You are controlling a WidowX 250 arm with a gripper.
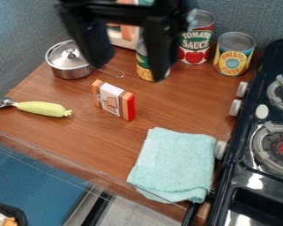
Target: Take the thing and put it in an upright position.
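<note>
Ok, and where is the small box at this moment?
In the camera view, the box stands on the counter, just left of the picture's centre, between the pot up and left of it and the towel down and right.

Pale aqua on the towel, yellow-green on the handle. Banded orange, white and red on the box.

Table: stove along its right edge. Cloth at front right corner. Spoon near front left corner, left of box. Box near middle, between pot and cloth. Pot near left edge, behind spoon. Along back, left to right: container, first can just before it, second can, third can.
</note>
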